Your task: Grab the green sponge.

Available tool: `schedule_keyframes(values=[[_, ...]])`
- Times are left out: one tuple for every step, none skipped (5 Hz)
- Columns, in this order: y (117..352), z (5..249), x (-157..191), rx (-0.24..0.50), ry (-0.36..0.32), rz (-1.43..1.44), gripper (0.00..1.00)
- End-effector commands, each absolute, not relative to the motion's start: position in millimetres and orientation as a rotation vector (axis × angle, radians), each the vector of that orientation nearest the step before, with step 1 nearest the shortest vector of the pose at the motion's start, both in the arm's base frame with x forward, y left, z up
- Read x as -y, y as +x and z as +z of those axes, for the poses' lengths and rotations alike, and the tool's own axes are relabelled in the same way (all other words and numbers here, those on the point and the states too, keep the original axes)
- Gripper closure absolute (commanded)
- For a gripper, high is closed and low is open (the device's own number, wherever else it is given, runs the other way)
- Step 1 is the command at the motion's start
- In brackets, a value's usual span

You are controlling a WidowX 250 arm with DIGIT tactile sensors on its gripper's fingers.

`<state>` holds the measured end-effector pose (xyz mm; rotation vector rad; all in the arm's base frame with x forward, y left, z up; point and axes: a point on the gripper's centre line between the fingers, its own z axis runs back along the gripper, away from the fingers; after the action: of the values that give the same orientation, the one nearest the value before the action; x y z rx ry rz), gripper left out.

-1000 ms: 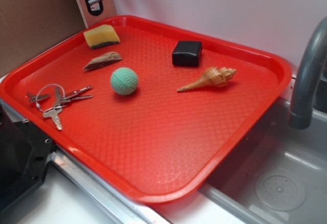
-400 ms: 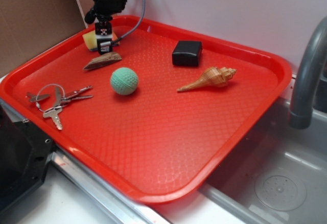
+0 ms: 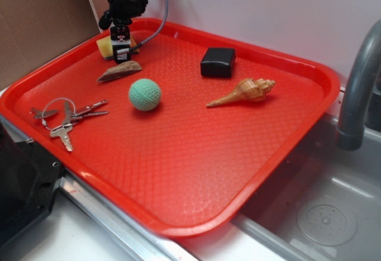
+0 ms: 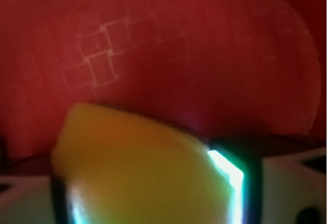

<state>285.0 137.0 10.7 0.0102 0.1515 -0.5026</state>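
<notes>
The green sponge (image 3: 105,47), a yellow foam block, lies at the far left corner of the red tray (image 3: 178,171). My gripper (image 3: 121,51) stands straight down over it and hides most of it. In the wrist view the sponge (image 4: 138,157) fills the whole gap between the two fingers (image 4: 251,183) and touches both, its top bulging into a dome. The gripper (image 4: 153,196) is shut on the sponge. The tray floor shows red behind it.
On the tray lie a piece of wood (image 3: 119,70) just in front of the gripper, a green dimpled ball (image 3: 144,94), keys (image 3: 65,118), a black box (image 3: 218,62) and a seashell (image 3: 245,92). A grey faucet (image 3: 357,94) and a sink (image 3: 324,219) are at the right.
The arm came down from the top of the picture onto the sponge. Since 0.4 s ago it has shifted only slightly at the sponge. Nothing else on the tray moved.
</notes>
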Motion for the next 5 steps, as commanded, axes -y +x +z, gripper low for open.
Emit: schedule_keyframes(values=[[295, 26, -129, -0.094, 0.035, -0.477, 1.00], [298, 32, -127, -0.082, 0.039, -0.440, 1.00], [297, 58, -129, -0.035, 0.022, -0.316, 1.00], [295, 94, -124, -0.014, 0.031, -0.225, 1.00], [289, 123, -124, 0.035, -0.004, -0.189, 1.00]])
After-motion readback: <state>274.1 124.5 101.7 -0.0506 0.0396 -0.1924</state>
